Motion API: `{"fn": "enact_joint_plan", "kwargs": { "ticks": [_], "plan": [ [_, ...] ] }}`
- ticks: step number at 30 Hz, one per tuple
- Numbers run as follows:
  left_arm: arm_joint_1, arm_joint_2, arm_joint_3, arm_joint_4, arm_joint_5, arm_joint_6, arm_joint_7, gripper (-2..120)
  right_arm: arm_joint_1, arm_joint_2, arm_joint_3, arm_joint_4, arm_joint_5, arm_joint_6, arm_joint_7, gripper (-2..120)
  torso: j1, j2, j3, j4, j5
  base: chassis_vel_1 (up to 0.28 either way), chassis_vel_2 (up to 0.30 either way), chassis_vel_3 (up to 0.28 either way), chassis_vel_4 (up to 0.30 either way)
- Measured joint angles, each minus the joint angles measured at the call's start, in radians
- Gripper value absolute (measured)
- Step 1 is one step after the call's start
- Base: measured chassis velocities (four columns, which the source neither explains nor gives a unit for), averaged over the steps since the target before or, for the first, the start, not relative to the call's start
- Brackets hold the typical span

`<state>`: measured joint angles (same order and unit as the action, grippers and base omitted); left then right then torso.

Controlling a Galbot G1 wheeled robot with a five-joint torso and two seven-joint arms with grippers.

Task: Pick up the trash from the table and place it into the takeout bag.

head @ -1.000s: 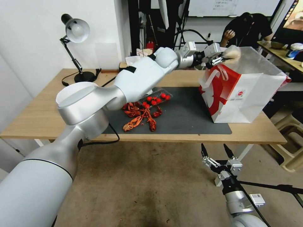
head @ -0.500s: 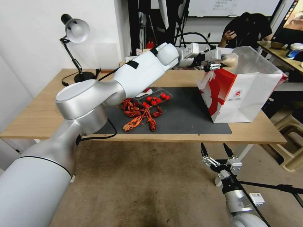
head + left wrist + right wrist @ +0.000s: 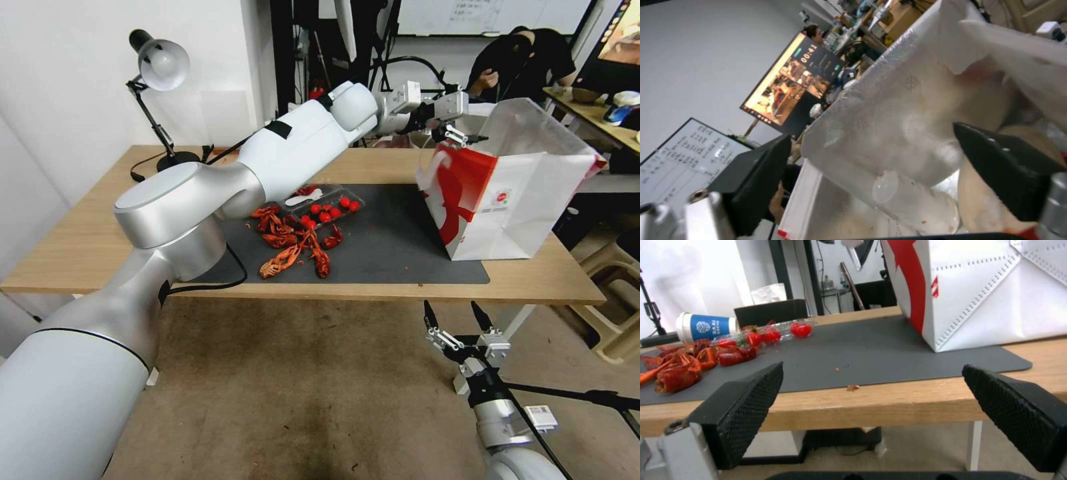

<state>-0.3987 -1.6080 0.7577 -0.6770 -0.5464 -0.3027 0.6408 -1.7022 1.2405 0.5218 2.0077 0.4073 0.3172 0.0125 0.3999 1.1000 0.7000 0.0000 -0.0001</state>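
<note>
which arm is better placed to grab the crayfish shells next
Left, probably. The left gripper is open above the takeout bag, and its arm already reaches over the table past the crayfish shells. The right gripper, also open, is held in front of the table's front edge.

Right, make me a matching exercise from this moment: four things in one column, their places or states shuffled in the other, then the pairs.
1. left gripper
2. right gripper
3. crayfish shells
4. blue-and-white paper cup

A. lying on its side on the table
B. open, in front of the table's front edge
C. piled on the dark grey mat
D. open, at the takeout bag's mouth

Pairs: 1-D, 2-B, 3-C, 4-A
</note>
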Motion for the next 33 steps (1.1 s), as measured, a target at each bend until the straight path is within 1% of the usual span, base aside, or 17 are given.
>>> {"fn": "enact_joint_plan", "kwargs": {
  "ticks": [2, 7, 10, 11, 15, 16, 19, 20, 21, 23, 24, 25, 27, 28, 29, 32, 33],
  "plan": [
    [-0.004, 0.000, 0.006, -0.001, -0.002, 0.001, 0.010, 98, 0.003, 0.002, -0.001, 0.000, -0.001, -0.001, 0.000, 100, 0.000, 0.000, 0.000, 0.0000, 0.0001, 0.000, 0.000, 0.000, 0.000],
    [-0.005, 0.000, 0.012, -0.004, -0.011, 0.003, -0.007, 100, 0.002, 0.005, -0.002, 0.001, -0.001, -0.001, 0.000, 100, 0.000, 0.000, 0.000, 0.0000, 0.0000, 0.000, 0.000, 0.000, 0.000],
    [-0.004, 0.000, 0.008, -0.010, -0.047, 0.011, -0.072, 100, -0.003, 0.005, -0.002, 0.001, -0.001, -0.001, 0.000, 100, 0.000, 0.000, 0.000, -0.0001, 0.0001, 0.000, 0.000, 0.000, 0.000],
    [-0.004, 0.000, 0.008, -0.010, -0.047, 0.011, -0.072, 100, -0.003, 0.005, -0.002, 0.001, -0.001, -0.001, 0.000, 100, 0.000, 0.000, 0.000, -0.0001, 0.0001, 0.000, 0.000, 0.000, 0.000],
    [0.013, 0.000, -0.015, -0.039, -0.116, 0.065, -0.239, 100, -0.001, 0.004, -0.001, 0.000, 0.000, -0.001, 0.000, 100, 0.000, 0.000, 0.000, 0.0002, 0.0001, 0.000, 0.000, 0.000, 0.000],
    [0.013, 0.000, -0.015, -0.039, -0.116, 0.065, -0.239, 100, -0.001, 0.004, -0.001, 0.000, 0.000, -0.001, 0.000, 100, 0.000, 0.000, 0.000, 0.0002, 0.0001, 0.000, 0.000, 0.000, 0.000],
    [0.060, 0.000, -0.009, -0.185, -0.238, 0.224, -0.539, 100, 0.000, 0.002, -0.002, 0.000, 0.001, -0.001, 0.001, 100, 0.000, 0.000, 0.000, -0.0002, 0.0001, 0.000, 0.000, 0.000, 0.000],
    [0.060, 0.000, -0.009, -0.185, -0.238, 0.224, -0.539, 100, 0.000, 0.002, -0.002, 0.000, 0.001, -0.001, 0.001, 100, 0.000, 0.000, 0.000, -0.0002, 0.0001, 0.000, 0.000, 0.000, 0.000],
    [0.081, 0.000, -0.008, -0.253, -0.290, 0.285, -0.631, 100, -0.001, 0.001, -0.001, 0.000, 0.003, -0.001, 0.001, 100, 0.000, 0.000, 0.000, 0.0000, 0.0001, 0.000, 0.000, 0.000, 0.000],
    [0.123, 0.003, -0.007, -0.358, -0.337, 0.330, -0.745, 100, -0.002, 0.000, 0.000, -0.003, 0.005, -0.001, 0.001, 100, 0.000, 0.000, 0.000, -0.0005, 0.0002, 0.000, 0.000, 0.000, 0.000],
    [0.147, 0.028, -0.005, -0.419, -0.346, 0.354, -0.814, 100, -0.002, 0.000, 0.000, -0.003, 0.005, 0.000, 0.001, 100, 0.000, 0.000, 0.000, -0.0011, 0.0004, 0.000, 0.000, 0.000, 0.000],
    [0.147, 0.028, -0.005, -0.419, -0.346, 0.354, -0.814, 100, -0.002, 0.000, 0.000, -0.003, 0.005, 0.000, 0.001, 100, 0.000, 0.000, 0.000, -0.0011, 0.0004, 0.000, 0.000, 0.000, 0.000],
    [0.193, 0.103, -0.004, -0.514, -0.348, 0.400, -0.961, 100, -0.002, 0.000, -0.002, -0.003, 0.005, 0.000, 0.001, 100, 0.000, 0.000, 0.000, 0.0003, 0.0000, 0.000, 0.000, 0.000, 0.000],
    [0.208, 0.128, -0.007, -0.545, -0.347, 0.410, -1.000, 100, -0.001, 0.000, -0.003, -0.003, 0.004, 0.000, 0.001, 100, 0.000, 0.000, 0.000, 0.0007, -0.0001, 0.000, 0.000, 0.000, 0.000],
    [0.208, 0.128, -0.007, -0.545, -0.347, 0.410, -1.000, 100, -0.001, 0.000, -0.003, -0.003, 0.004, 0.000, 0.001, 100, 0.000, 0.000, 0.000, 0.0007, -0.0001, 0.000, 0.000, 0.000, 0.000],
    [0.264, 0.195, -0.038, -0.634, -0.335, 0.443, -1.102, 100, 0.000, 0.000, -0.006, -0.003, 0.002, 0.000, 0.001, 100, 0.000, 0.000, 0.000, 0.0005, -0.0001, 0.000, 0.000, 0.000, 0.000],
    [0.264, 0.195, -0.038, -0.634, -0.335, 0.443, -1.102, 100, 0.000, 0.000, -0.006, -0.003, 0.002, 0.000, 0.001, 100, 0.000, 0.000, 0.000, 0.0005, -0.0001, 0.000, 0.000, 0.000, 0.000]
  ]
}}
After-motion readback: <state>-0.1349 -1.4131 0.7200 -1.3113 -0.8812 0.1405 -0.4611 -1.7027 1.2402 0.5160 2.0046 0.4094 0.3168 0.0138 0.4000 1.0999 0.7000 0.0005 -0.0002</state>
